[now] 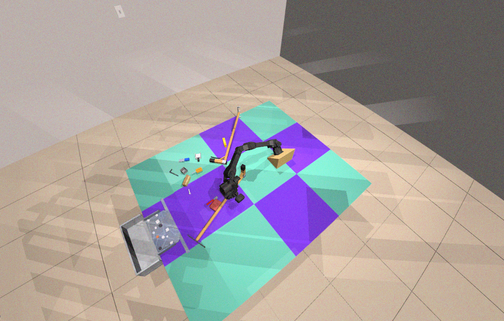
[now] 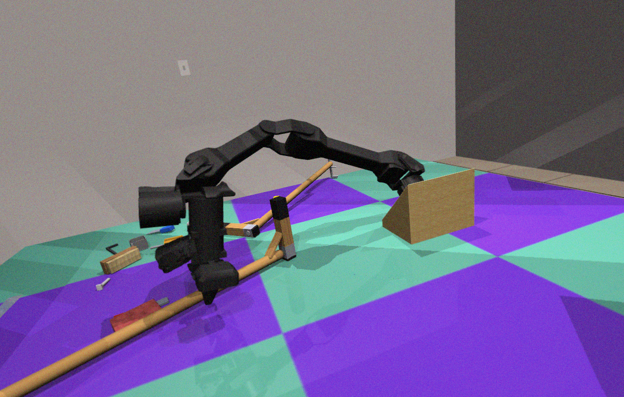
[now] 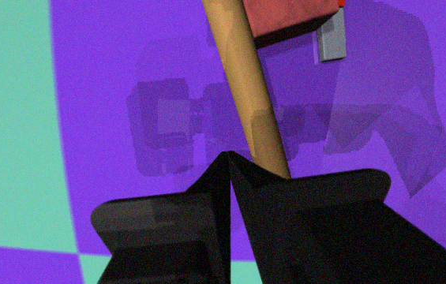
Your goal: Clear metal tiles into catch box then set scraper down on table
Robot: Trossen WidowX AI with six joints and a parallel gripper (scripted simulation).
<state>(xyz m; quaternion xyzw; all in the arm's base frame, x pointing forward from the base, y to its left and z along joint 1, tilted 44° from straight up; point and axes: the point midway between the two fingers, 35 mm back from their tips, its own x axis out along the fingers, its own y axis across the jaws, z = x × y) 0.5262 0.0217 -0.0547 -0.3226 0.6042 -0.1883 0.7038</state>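
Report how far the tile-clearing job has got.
Done: nothing visible; the tiles sit on the bench plate, not in the catch box. In hand: nothing; the gripper is shut beside the scraper handle, which lies on the table. Left: grasping, sweeping, laying down.
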